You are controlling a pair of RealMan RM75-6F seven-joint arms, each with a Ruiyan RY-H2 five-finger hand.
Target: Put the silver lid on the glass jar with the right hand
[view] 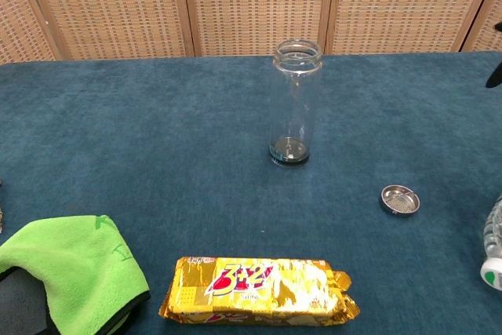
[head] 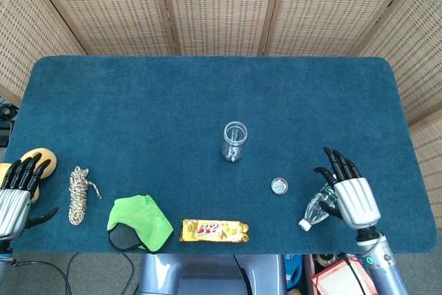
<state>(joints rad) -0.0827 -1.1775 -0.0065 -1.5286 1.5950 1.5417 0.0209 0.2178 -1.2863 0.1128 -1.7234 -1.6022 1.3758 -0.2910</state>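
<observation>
The right hand (head: 356,198) is held open and empty — above a clear plastic water bottle (head: 319,208), right of the small round silver lid (head: 279,185); the upright clear glass jar (head: 234,141) stands farther left. "3+2" is read on the gold biscuit packet (view: 259,289).

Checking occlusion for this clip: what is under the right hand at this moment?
The right hand hangs open over the plastic water bottle, hiding its upper body; only the capped end shows. The silver lid lies uncovered to its left, apart from the glass jar.
</observation>
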